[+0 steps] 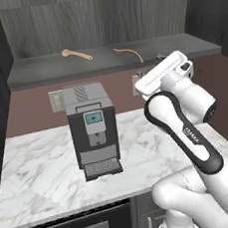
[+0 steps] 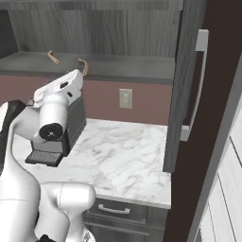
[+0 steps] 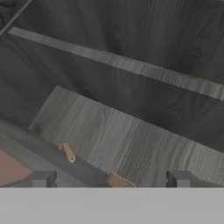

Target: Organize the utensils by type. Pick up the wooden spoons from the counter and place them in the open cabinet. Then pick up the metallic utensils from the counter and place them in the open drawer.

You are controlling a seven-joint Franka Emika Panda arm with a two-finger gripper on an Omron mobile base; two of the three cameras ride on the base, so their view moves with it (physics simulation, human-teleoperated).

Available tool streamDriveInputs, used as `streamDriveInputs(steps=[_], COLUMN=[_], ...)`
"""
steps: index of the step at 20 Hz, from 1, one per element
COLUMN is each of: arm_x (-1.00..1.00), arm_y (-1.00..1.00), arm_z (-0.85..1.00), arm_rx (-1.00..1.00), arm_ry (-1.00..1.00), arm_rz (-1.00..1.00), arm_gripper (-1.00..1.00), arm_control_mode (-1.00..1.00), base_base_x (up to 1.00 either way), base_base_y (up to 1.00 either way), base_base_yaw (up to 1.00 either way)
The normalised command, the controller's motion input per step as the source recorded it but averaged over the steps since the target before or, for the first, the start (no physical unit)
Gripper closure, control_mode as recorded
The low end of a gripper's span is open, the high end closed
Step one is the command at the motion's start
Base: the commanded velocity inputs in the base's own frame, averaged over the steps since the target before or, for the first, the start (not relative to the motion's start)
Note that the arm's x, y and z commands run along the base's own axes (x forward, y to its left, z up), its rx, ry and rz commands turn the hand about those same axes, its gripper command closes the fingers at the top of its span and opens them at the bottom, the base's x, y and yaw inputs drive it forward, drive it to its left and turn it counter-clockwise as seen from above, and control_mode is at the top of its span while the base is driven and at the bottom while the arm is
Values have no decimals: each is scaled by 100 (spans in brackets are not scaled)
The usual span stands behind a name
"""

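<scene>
Two tan wooden spoons lie on the lowest shelf of the open cabinet [image 1: 41, 74]: the left spoon [image 1: 76, 54] and the right spoon [image 1: 128, 53], well apart, both flat on the dark grey board. The hand [image 3: 109, 179] is raised in front of that shelf, its fingertips [image 3: 41, 178] spread wide and holding nothing, with the right spoon's end between them in the hand view. Below, a dark coffee machine [image 1: 91, 129] stands on the white marble worktop [image 1: 36, 165].
</scene>
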Motion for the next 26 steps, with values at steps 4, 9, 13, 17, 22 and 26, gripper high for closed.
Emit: streamDriveInputs(steps=[4, 9, 13, 17, 22, 26], arm_x=[-100, -94, -65, -61, -65, -90], arm_y=[0, -3, -13, -17, -9, 2], arm_z=[56, 74, 92, 95, 42, -55], arm_rx=[12, 11, 5, 2, 0, -3], arm_ry=[34, 40, 43, 46, 44, 10], arm_rz=[-18, -16, -8, -4, -2, 0], arm_gripper=[-100, -100, -100, -100, -100, -100], arm_control_mode=[-100, -100, -100, -100, -100, -100], base_base_x=[0, 0, 0, 0, 0, 0], base_base_y=[0, 0, 0, 0, 0, 0], base_base_yaw=[0, 0, 0, 0, 0, 0])
